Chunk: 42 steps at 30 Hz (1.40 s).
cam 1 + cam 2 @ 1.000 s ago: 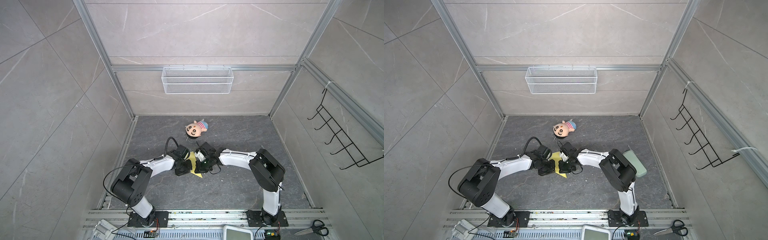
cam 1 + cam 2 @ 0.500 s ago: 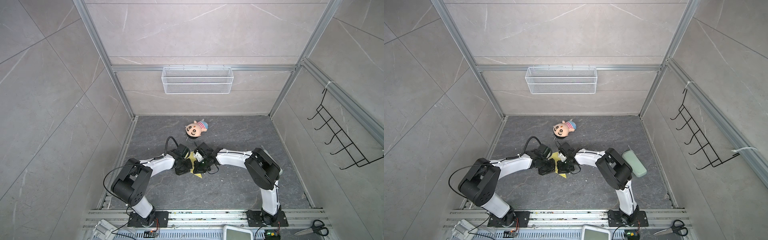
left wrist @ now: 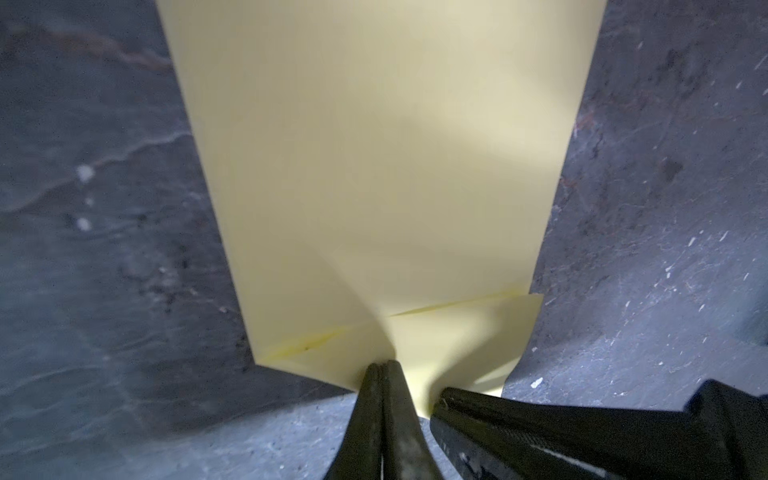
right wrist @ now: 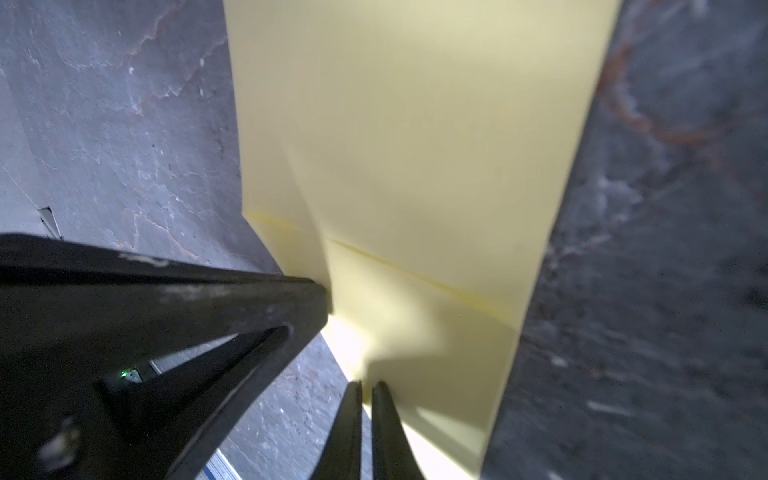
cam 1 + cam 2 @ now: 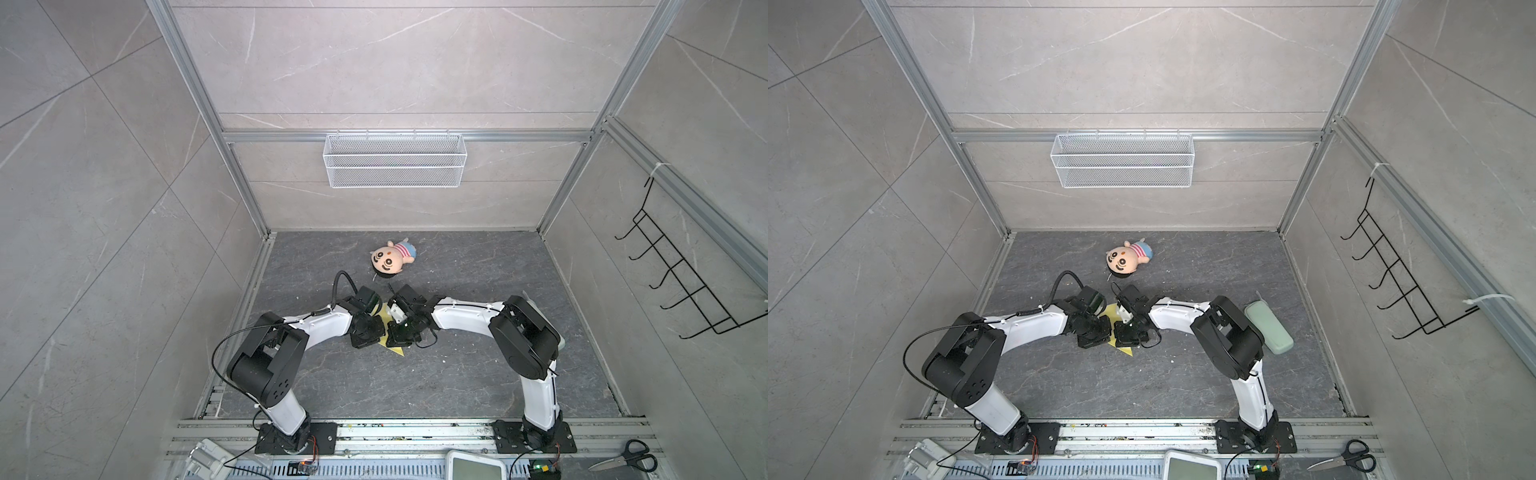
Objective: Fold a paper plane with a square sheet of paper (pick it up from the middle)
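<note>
On my feed the left arm (image 5: 320, 330) and right arm (image 5: 465, 322) are the same build: glossy white curved links between bulky black joint housings, each standing on a flat black base plate (image 5: 322, 436) at the surface's front edge. A thin black cable (image 5: 215, 357) loops off the left elbow, a thicker hose (image 5: 337, 278) arches over its wrist, and small white ties pin the wiring down. Up close, the left gripper (image 3: 384, 365) and right gripper (image 4: 367, 383) show slim, tapered, scuffed black fingers.

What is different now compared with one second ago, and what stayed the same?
The right arm's elbow swung slightly toward the left of the top views, uncovering more of the green pad. The left gripper and right gripper stay shut on the yellow paper; paper and plush doll have not moved.
</note>
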### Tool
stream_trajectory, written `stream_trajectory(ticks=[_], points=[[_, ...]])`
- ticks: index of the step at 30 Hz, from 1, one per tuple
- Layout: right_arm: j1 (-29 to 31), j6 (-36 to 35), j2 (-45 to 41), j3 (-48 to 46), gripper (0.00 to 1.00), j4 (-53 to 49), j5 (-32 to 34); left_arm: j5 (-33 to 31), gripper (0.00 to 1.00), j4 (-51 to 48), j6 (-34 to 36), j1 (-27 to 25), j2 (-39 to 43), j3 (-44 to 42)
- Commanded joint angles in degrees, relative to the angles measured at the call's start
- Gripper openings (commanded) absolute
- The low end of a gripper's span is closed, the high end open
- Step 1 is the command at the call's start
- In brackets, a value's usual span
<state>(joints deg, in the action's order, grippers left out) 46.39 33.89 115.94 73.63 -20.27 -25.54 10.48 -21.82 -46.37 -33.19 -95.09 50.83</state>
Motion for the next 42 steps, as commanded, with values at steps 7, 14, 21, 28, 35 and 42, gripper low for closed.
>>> stream_trajectory(ticks=[7, 14, 21, 28, 35, 42], points=[[0.14, -1.23, -1.6, -1.54, 0.12, -3.85, 0.53, -3.84, 0.05, -6.43, -1.45, 0.05, -1.26, 1.12], [-0.44, -1.78, -4.98, -6.24, 0.12, -6.15, 1.43, -4.27, 0.04, -7.26, -1.62, 0.05, -2.13, 1.46], [-0.8, -2.34, -7.26, -9.11, 0.12, -8.37, 2.86, -4.32, 0.04, -7.62, -1.53, 0.05, -2.58, 1.88], [-1.3, -3.57, -10.78, -11.99, 0.12, -8.38, 4.26, -2.96, 0.04, -6.06, -0.61, 0.0, -1.41, 2.32], [-1.48, -9.41, -20.8, -15.03, 0.38, 3.65, 12.35, 1.72, 0.19, -0.15, 0.6, 1.1, 5.62, 4.81], [-2.2, -13.15, -24.53, -18.59, 0.61, 15.7, 17.53, 4.83, 0.4, 7.89, -3.03, 5.72, 13.36, -4.67]])
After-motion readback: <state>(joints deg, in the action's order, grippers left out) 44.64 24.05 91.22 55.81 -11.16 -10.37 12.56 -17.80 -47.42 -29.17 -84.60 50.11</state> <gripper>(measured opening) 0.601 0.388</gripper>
